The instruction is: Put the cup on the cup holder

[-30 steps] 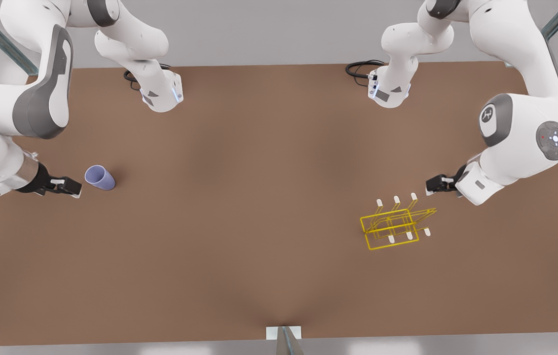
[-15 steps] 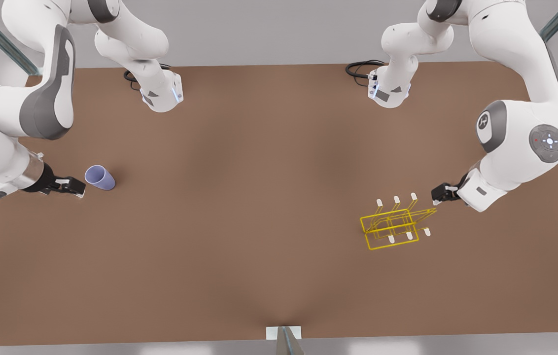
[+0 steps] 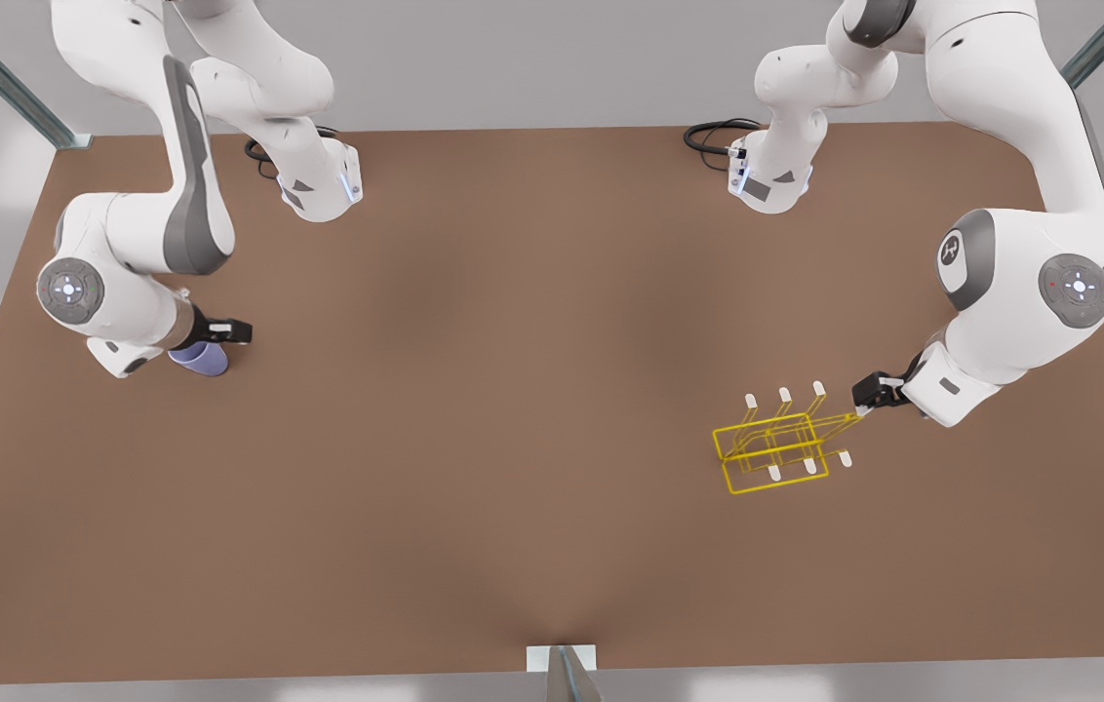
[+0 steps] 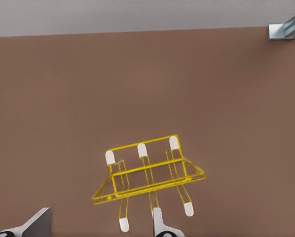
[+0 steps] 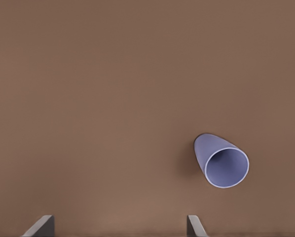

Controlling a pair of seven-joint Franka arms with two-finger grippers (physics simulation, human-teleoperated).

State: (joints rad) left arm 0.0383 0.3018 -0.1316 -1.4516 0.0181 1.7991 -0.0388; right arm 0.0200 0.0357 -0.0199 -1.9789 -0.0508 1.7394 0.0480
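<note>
Lavender-blue tapered cup [image 3: 204, 359] stands on brown bench [image 3: 513, 390], under right pincer [image 3: 225, 331], fingers spread, empty. Left pincer [image 3: 866, 395], also spread, hovers near yellow wire-frame cup holder [image 3: 781, 439].

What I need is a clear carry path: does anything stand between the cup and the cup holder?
Nothing visible does. The table is bare between the cup and the cup holder. The right gripper hovers over the cup; the left gripper sits at the holder's far side, outside that path.
</note>
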